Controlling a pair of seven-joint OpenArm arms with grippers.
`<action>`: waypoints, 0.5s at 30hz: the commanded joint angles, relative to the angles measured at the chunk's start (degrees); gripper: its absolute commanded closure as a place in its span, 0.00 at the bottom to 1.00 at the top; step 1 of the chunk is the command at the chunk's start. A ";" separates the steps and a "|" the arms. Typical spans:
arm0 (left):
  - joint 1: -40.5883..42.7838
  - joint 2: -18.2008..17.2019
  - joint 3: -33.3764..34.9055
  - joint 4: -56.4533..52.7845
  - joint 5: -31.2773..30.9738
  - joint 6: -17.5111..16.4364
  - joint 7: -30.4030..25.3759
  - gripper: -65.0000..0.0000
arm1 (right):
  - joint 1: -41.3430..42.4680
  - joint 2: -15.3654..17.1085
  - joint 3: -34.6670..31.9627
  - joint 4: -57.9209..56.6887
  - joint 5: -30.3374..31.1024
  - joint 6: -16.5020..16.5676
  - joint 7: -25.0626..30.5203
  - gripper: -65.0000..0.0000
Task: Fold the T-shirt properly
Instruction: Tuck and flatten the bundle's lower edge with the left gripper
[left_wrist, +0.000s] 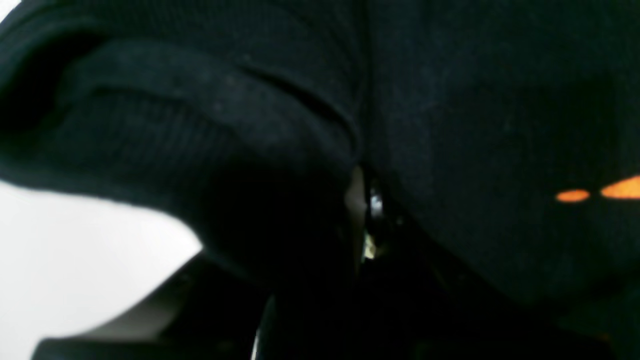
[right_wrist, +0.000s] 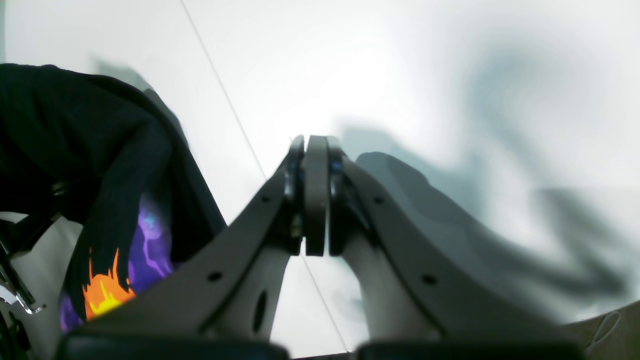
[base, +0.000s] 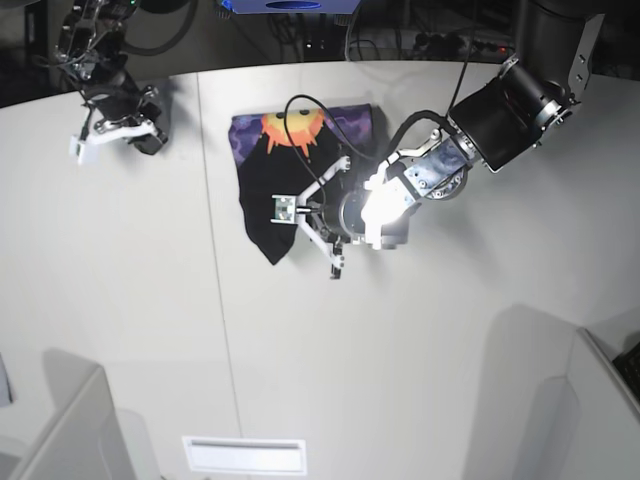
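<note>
The black T-shirt (base: 262, 195) lies bunched at the table's far middle, with its orange sun and purple print (base: 290, 128) at the far end. My left gripper (base: 300, 215) is at the shirt's near right edge. In the left wrist view black cloth (left_wrist: 475, 125) fills the frame and covers the fingers. It parts along a line at the gripper (left_wrist: 362, 200), which looks shut on it. Orange specks (left_wrist: 620, 189) show at right. My right gripper (right_wrist: 315, 195) is shut and empty, far left at the back (base: 100, 140). The right wrist view shows the shirt (right_wrist: 75, 140) at left.
The white table (base: 420, 350) has a seam (base: 215, 300) running front to back. Grey panels stand at the near left (base: 70, 430) and near right (base: 600, 400). A white slot (base: 245, 453) sits at the front edge. Cables and equipment (base: 300, 25) lie behind the table.
</note>
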 joint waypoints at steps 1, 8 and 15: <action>-1.43 0.16 -0.31 0.54 0.60 -0.30 0.44 1.00 | 0.06 0.55 0.17 1.02 0.75 0.33 0.91 1.00; -4.07 0.16 2.86 0.54 0.60 -0.30 0.35 1.00 | -0.12 0.55 0.35 1.02 0.75 0.33 0.91 1.00; -4.33 0.25 4.44 0.54 0.60 -0.30 0.35 1.00 | -0.21 0.64 0.35 1.02 0.75 0.33 0.91 1.00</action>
